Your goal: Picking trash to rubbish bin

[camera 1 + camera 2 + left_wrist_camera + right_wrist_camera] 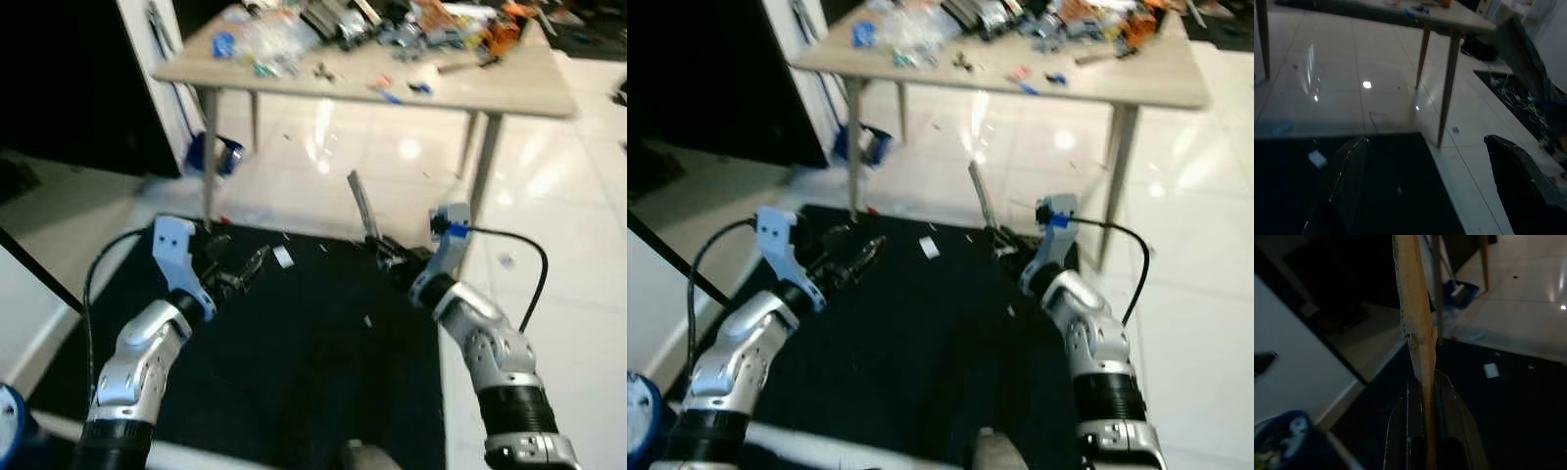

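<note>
The clutter point(392, 24) on the table point(509, 88) is too blurred for me to name. A blue bin point(1283, 440) is cut off at the picture's corner. My left gripper point(240, 272) is a little soft, but I can see its fingers are open.

Soft motion blur, ceiling-light glare on glossy floor tiles point(411, 147), dim murky wrist views

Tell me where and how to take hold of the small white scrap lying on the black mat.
The white scrap looks flat on the black mat, so a pinch from straight above across its short width seems best. The left tool is open and beside it, so it suits. The right tool is shut on a thin flat strip.
</note>
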Controlling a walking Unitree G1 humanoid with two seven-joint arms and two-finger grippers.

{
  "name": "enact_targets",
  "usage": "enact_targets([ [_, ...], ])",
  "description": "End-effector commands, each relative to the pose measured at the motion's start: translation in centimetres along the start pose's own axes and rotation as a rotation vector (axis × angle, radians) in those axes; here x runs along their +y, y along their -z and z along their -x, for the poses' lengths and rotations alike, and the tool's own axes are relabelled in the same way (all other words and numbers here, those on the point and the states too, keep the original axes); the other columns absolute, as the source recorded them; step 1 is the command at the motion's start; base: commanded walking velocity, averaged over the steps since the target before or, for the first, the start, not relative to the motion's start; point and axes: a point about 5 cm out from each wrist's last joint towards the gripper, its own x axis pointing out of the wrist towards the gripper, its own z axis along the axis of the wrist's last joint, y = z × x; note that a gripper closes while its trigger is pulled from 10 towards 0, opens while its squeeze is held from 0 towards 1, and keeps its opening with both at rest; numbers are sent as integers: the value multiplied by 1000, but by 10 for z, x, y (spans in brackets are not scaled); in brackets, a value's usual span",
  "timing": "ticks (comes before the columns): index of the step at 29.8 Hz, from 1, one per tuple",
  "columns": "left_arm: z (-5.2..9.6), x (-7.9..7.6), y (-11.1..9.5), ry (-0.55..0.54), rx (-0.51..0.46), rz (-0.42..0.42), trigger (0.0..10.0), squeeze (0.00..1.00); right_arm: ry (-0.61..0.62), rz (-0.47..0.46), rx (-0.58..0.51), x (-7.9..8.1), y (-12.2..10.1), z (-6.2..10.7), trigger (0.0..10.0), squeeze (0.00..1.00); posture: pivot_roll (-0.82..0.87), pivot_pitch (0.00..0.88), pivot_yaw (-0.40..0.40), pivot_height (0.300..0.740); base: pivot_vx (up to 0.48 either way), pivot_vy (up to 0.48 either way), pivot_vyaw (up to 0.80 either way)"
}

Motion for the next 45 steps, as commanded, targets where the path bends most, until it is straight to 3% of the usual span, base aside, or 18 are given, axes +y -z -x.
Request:
enact_targets([
  [1, 1, 2, 2, -6, 15, -4, 10000, 0, -17, 3, 7, 4, 1, -2, 10000, 0, -128, 0, 25, 740, -424, 0, 0],
  [22, -1, 4, 3, -32, 25, -7, 10000, 0, 0, 5, 27, 2, 2, -4, 10000, 0, -122, 0, 22, 740, -384, 0, 0],
  [45, 0, 7, 1, -45, 10, 3, 10000, 0, 24, 5, 46, 0, 4, -5, 10000, 0, -113, 0, 27, 740, 0, 0, -781],
])
